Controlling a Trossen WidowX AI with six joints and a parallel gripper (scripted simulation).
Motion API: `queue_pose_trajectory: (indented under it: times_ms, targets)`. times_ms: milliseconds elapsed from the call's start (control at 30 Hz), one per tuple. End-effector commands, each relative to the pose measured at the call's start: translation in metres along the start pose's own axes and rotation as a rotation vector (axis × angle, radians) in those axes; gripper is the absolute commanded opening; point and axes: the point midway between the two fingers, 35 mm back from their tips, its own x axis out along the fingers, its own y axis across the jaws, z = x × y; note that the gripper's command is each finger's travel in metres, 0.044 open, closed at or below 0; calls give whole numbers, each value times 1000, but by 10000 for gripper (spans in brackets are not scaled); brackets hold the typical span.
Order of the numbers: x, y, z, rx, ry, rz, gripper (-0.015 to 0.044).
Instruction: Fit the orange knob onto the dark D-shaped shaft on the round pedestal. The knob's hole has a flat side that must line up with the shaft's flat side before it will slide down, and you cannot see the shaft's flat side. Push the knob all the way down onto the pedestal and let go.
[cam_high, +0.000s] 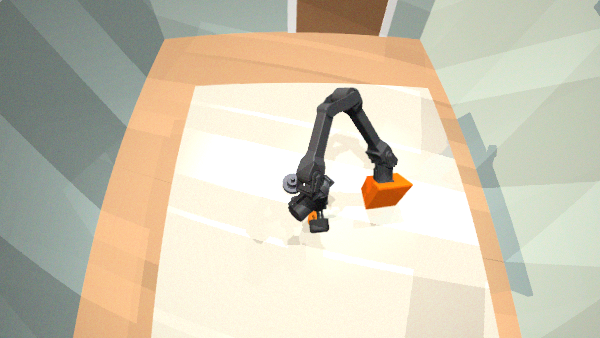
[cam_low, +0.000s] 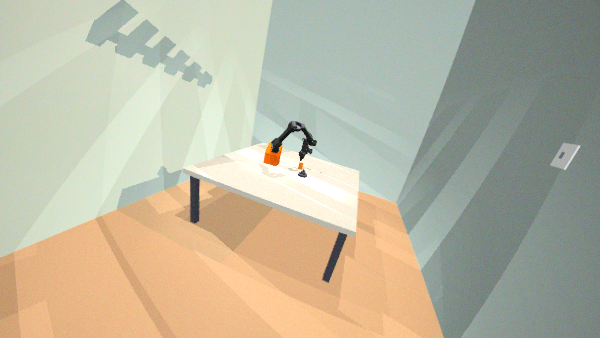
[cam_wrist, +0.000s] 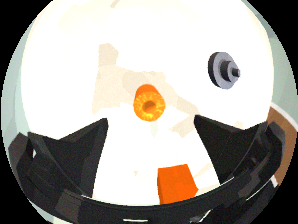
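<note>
The orange knob (cam_high: 312, 217) (cam_low: 301, 165) (cam_wrist: 149, 106) stands on the table with its hole facing up. The round grey pedestal (cam_high: 287, 184) (cam_low: 302, 174) (cam_wrist: 216, 72) stands apart from it, to the right in the wrist view, with its dark shaft (cam_wrist: 236, 73) bare. My gripper (cam_low: 302, 158) (cam_wrist: 152, 120) is open and empty above the knob. In the wrist view the knob shows between and slightly beyond the fingertips. In the top view the gripper partly hides the knob. The shaft's flat side cannot be made out.
The arm's orange base block (cam_high: 385, 194) (cam_low: 272, 156) (cam_wrist: 176, 184) sits on the pale table (cam_high: 225, 280) (cam_low: 260, 190), right of the gripper in the top view. The pedestal is close to the arm's wrist in that view. Bright light streaks and shadows cross the table.
</note>
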Motion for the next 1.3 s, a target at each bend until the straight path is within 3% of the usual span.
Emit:
queue_pose_trajectory:
  times_ms: [0, 1267]
  targets:
    - [8, 1, 0, 4, -8, 0, 440]
    - [72, 0, 2, 3, -9, -2, 440]
